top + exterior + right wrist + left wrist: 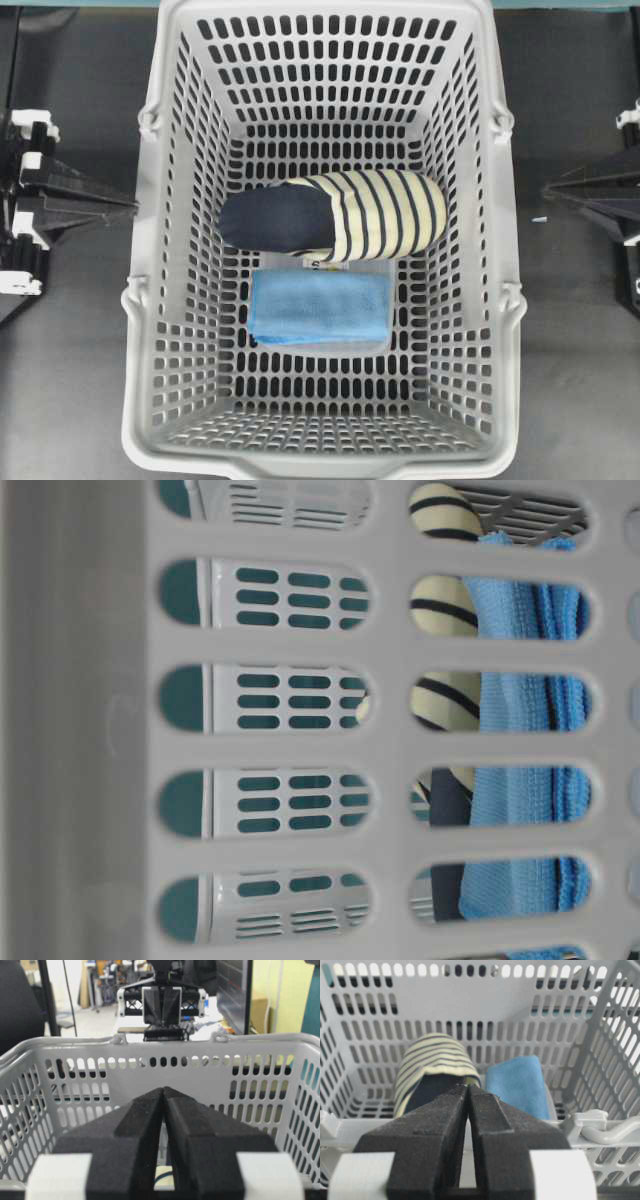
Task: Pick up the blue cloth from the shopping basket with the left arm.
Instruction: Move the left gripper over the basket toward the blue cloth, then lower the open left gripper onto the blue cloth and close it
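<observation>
Left gripper [468, 1091] jaws pressed together, empty, outside shopping basket [470, 1127] rim; blue cloth [517, 1085] ahead, slightly right, beside striped roll [432, 1062]. Right gripper [164, 1094] likewise closed, empty.

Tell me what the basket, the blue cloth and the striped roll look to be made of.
Shopping basket: moulded plastic, light grey, matte; slotted walls and a rounded rim. Blue cloth: soft microfibre-like textile, judging by the fine nubby weave in the table-level view; folded flat. Striped roll: knit fabric, navy at one end, cream with navy stripes at the other; the fibre cannot be told.
</observation>
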